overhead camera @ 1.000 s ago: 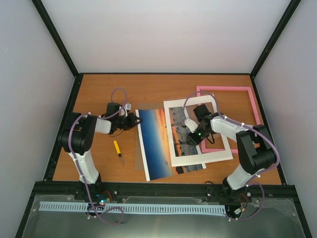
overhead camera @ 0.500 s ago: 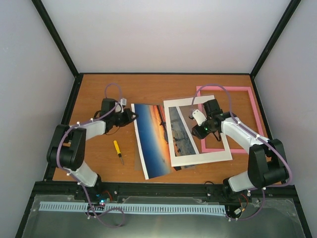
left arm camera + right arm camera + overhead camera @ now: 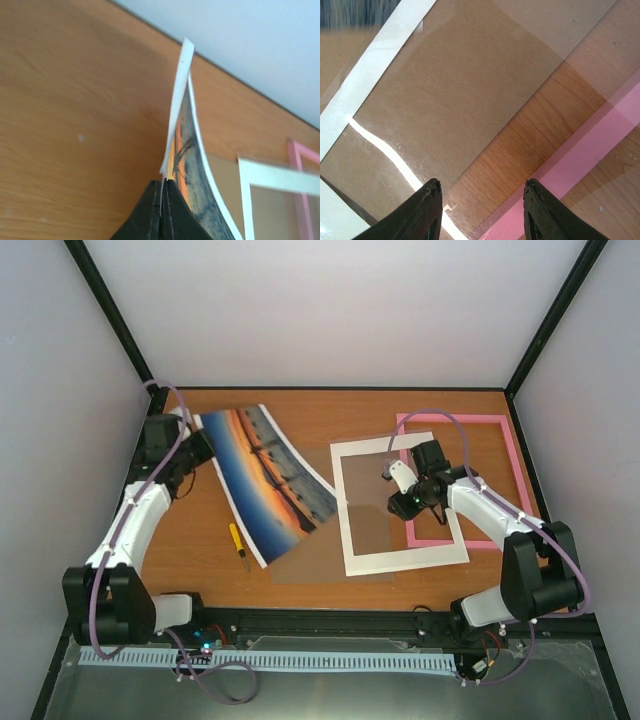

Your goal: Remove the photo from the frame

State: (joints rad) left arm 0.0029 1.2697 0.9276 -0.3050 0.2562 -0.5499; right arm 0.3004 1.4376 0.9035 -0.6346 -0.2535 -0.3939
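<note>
At far-left, left end effector (image 3: 196, 442) pinches photo (image 3: 270, 480), long axis slanting near-right.

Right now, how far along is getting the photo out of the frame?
Nearly done: the photo is clear of the pink frame, but its right corner is still under the white mat. In hand: the left hand is shut on the photo's edge, holding it lifted and curled at the far left; the right hand is open over the mat. Left: probably only drawing that corner clear and setting the photo down.
</note>
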